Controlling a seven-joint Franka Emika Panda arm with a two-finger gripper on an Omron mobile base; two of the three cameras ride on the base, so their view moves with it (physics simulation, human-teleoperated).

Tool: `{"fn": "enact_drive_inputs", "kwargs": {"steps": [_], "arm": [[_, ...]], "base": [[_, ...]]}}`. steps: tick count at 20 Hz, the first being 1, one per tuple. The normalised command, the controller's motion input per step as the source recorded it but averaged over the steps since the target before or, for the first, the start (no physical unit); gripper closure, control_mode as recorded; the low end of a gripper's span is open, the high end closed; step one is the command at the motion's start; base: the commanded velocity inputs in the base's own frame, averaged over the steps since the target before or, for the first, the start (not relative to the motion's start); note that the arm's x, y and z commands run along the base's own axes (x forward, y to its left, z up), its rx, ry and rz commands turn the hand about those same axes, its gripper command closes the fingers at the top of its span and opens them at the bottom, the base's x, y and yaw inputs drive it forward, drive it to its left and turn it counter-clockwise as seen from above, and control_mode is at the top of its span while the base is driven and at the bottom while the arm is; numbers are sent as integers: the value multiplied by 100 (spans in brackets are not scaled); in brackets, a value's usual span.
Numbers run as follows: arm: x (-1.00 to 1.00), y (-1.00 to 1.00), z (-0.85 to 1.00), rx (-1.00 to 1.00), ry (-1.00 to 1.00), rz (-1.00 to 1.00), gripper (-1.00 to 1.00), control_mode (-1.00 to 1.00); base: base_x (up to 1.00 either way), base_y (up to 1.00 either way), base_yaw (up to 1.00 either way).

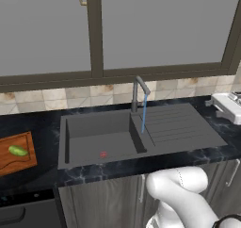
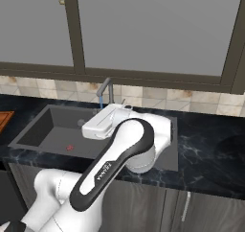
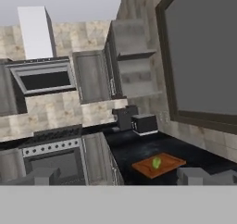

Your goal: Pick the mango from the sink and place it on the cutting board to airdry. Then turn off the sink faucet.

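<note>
White arm [image 2: 115,164] marked FRANKA nearest, jaws released; mango [image 1: 18,150] on cutting board [image 1: 19,162]

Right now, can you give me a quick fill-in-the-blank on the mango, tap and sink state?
1. The small yellow-green oval mango lies on the reddish-brown wooden ____.
2. A thin blue stream runs from the slim dark grey faucet, so the water is ____.
3. A tiny ____ spot marks the floor of the dark grey rectangular sink.

Missing words: cutting board; on; red
</note>
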Motion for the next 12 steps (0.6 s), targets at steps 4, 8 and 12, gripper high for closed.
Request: {"fn": "enact_drive_inputs", "kwargs": {"steps": [4,8,12], "arm": [[41,8,-37,2,1,0,-100,-100],[41,4,-18,5,0,0,-100,-100],[42,0,-9,8,0,0,-100,-100]], "base": [[0,0,0],[0,0,0],[0,0,0]]}}
